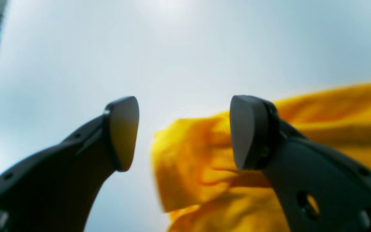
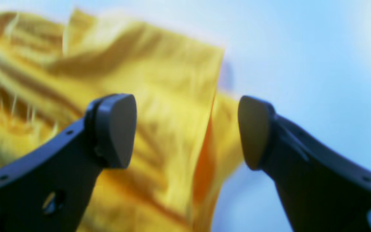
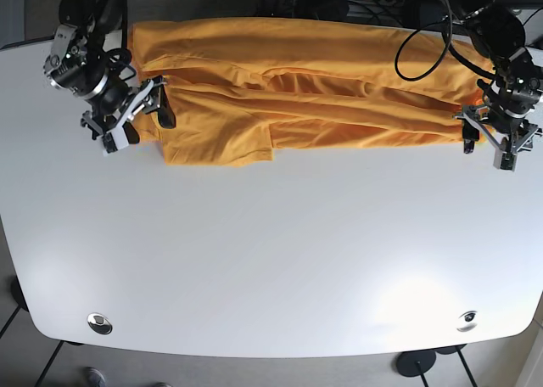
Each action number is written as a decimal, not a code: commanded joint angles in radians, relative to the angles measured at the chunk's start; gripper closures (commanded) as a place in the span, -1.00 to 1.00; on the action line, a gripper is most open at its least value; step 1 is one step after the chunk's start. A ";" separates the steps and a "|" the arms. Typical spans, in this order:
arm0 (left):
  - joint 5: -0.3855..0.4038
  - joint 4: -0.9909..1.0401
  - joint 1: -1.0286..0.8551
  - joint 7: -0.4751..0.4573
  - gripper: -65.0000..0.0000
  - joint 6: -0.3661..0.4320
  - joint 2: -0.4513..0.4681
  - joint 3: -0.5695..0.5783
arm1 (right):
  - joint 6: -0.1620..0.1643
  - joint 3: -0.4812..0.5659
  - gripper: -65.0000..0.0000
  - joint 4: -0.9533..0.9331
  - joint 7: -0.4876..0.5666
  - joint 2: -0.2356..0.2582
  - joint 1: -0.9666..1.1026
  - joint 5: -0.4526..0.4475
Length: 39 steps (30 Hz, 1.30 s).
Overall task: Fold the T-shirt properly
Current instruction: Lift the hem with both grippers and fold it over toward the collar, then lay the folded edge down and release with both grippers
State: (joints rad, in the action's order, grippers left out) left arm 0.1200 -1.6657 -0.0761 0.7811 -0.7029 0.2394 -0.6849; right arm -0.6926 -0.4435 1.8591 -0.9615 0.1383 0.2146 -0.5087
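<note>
Orange T-shirt (image 3: 305, 94) is lying creased along the white desk (image 3: 271, 260) — left pincer (image 1: 184, 132) and right pincer (image 2: 187, 131) both hovering agape at opposite ends, gripping nothing.

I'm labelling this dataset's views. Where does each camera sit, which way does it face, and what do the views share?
Left wrist: behind the open left gripper, facing an end of the shirt on the table; both fingers show.
Right wrist: behind the open right gripper, facing the shirt's other end; both fingers show.
Base: overhead, looking down at the table; both arms show, the right gripper on its left, the left on its right.
All three show the shirt and table.
</note>
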 commanded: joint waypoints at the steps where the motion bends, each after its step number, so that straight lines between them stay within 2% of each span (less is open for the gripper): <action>1: 0.017 0.000 0.006 -0.010 -0.24 0.005 0.018 0.015 | -0.006 -0.004 -0.46 -0.065 0.020 -0.007 -0.074 0.037; 4: 0.020 0.029 0.005 -0.010 -0.24 0.005 0.016 0.054 | -0.006 -0.004 -0.46 -0.209 0.020 -0.010 -0.171 0.088; 10: 0.013 0.042 -0.001 -0.010 -0.24 0.005 -0.019 0.072 | -0.006 -0.002 -0.45 -0.430 0.020 -0.012 -0.269 0.084; 12: 0.013 0.062 -0.001 -0.010 -0.24 0.005 -0.019 0.073 | -0.006 -0.002 -0.42 -0.451 0.022 -0.035 -0.289 0.088; 13: 0.013 0.089 -0.001 -0.012 -0.24 0.005 -0.018 0.073 | -0.006 -0.002 -0.32 -0.454 0.022 -0.049 -0.294 0.092; 15: -0.010 0.152 0.002 -0.016 -0.24 0.005 -0.018 0.073 | -0.006 -0.001 0.12 -0.453 0.020 -0.061 -0.295 0.092; 18: -0.044 0.163 0.002 -0.016 -0.24 0.005 -0.018 0.072 | -0.006 0.073 0.70 -0.453 0.022 -0.056 -0.294 0.086; 20: -0.044 0.164 0.000 -0.018 -0.24 0.005 -0.018 0.070 | -0.006 0.094 0.95 -0.438 0.025 -0.058 -0.291 0.086; 31: -0.049 0.166 -0.001 -0.018 -0.24 0.005 -0.019 0.070 | -0.006 0.093 0.94 0.050 0.019 -0.062 -0.067 0.084; 36: -0.050 0.167 -0.001 -0.018 -0.24 0.005 -0.018 0.070 | -0.006 0.091 0.94 0.121 0.025 -0.068 0.087 0.084; 39: -0.050 0.167 -0.001 -0.018 -0.24 0.005 -0.018 0.070 | -0.006 0.035 0.94 0.116 0.026 -0.085 0.144 0.084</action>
State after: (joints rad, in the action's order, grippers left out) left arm 0.0826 -1.4910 -0.0826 0.7589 -0.7002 0.2085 -0.6106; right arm -0.6926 -0.4126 1.9568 -0.9623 0.0441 0.3660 -0.4068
